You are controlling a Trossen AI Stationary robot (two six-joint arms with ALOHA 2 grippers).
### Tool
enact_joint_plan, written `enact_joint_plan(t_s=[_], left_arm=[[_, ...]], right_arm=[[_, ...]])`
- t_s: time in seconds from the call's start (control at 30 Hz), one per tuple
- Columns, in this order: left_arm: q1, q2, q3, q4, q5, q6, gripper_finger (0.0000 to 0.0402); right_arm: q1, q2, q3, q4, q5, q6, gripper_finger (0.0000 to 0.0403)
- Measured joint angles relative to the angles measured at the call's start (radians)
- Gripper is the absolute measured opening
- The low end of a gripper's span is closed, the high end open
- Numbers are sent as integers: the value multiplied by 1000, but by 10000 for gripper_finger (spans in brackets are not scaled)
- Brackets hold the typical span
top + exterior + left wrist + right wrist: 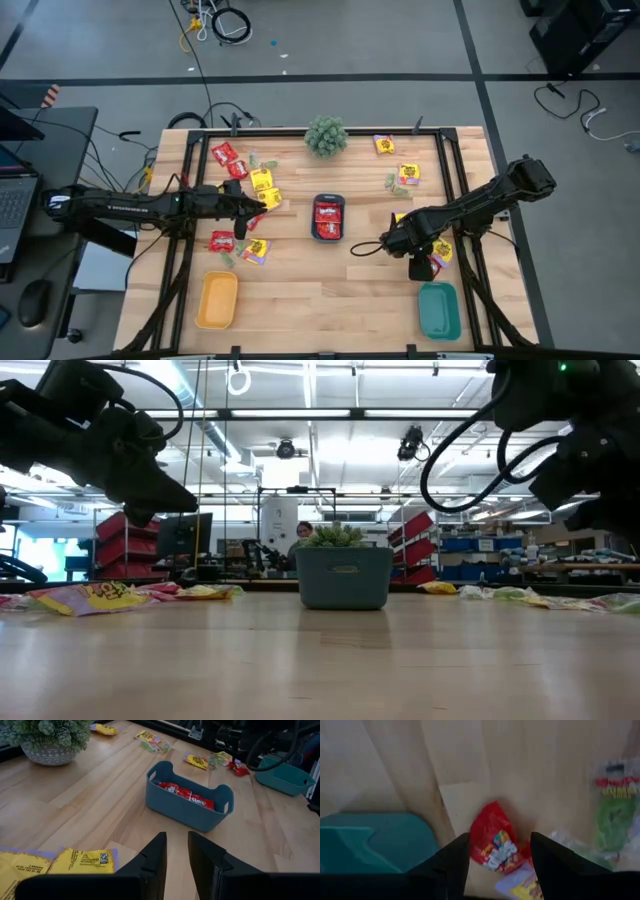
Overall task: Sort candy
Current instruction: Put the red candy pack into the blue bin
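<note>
- Two or three shiny red candy packets are lying in the dark blue oblong bin at the middle of the bench; that is all the sorting I am seeing done so far.
- I am finding the yellow oblong tray at the near left corner and the teal oblong tray at the near right corner both looking empty.
- I am holding the left gripper over the left-side cluster of yellow and red packets, its fingers standing a narrow gap apart and carrying nothing.
- I am hanging the right gripper just above a red packet lying on the wood beside the teal tray, jaws spread wide on either side and not gripping it.
- Most of the candy is waiting loose: red and yellow packets near the left edge, yellow ones toward the far right corner, tiny pale green ones scattered among them.
- My judgement: the job is sitting in its early part, with that red packet belonging in the middle bin.
</note>
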Motion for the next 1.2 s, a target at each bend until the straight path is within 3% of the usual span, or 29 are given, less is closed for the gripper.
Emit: enact_joint_plan(t_s=[0.57,0.87,1.2], left_arm=[[0,0,0,-5,0,0,80],[0,0,0,-7,-1,0,80],[0,0,0,-6,-1,0,80]], right_arm=[[0,0,-88,78,-62,-55,127],[0,0,-102,101,-92,-62,9],[-70,1,-20,120,-72,-57,0]])
